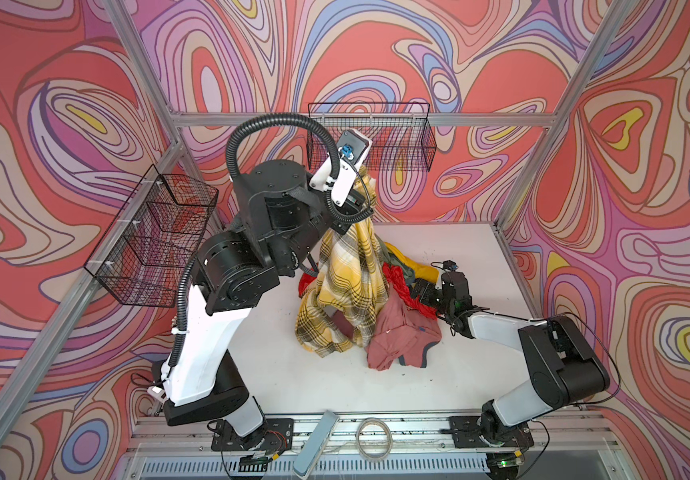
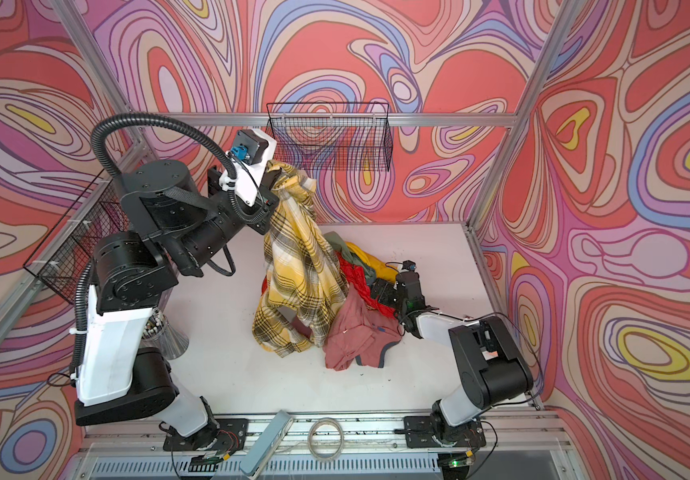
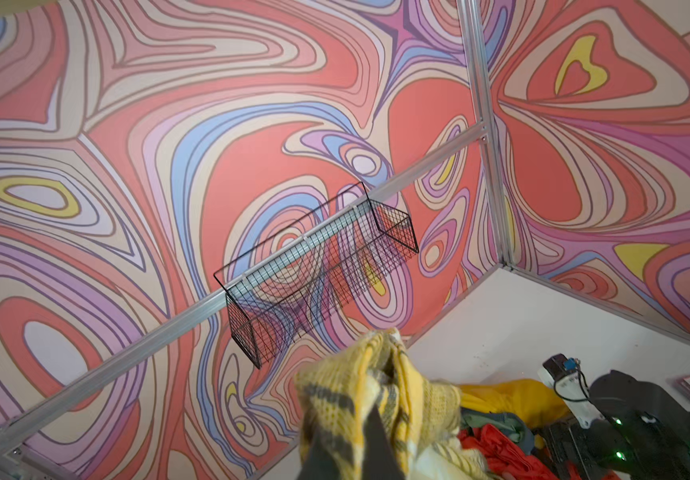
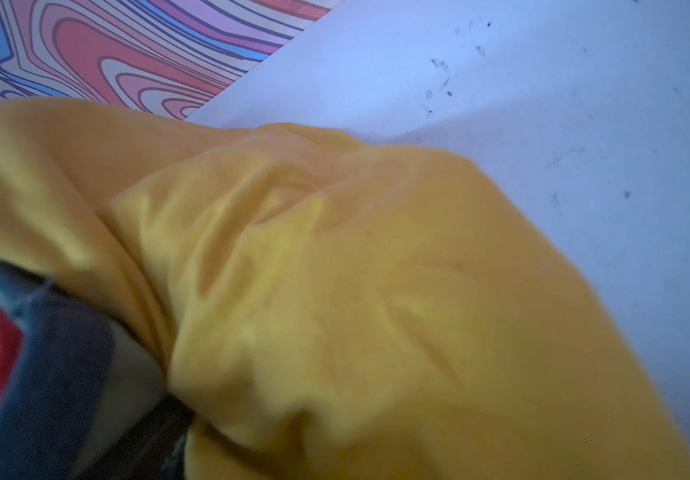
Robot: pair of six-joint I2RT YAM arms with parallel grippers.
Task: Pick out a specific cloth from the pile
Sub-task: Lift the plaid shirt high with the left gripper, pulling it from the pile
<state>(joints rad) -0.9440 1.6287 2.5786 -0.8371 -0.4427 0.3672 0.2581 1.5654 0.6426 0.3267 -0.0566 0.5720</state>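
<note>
Lifting step, by my reading. Left jaws shut on the cloth [image 1: 345, 286] at its top end; it hangs with long axis near vertical, hem trailing on the desk [image 1: 277, 374] and against the pile [image 1: 401, 332]. Right jaws wide, low on the pile. Next: raise higher and pull away until the hem clears.

— The left gripper [image 2: 270, 192]: can you make out its jaws?
— In part. They show dark below the bunched top of the cloth [image 2: 297, 266] in the left wrist view.
— And the right gripper [image 1: 413, 292]?
— Its tips are buried in the pile [image 1: 399, 332], on its right side. That arm's wrist view is blurred, filled by the yellow cloth [image 4: 335, 291], which runs off the picture's edges.
</note>
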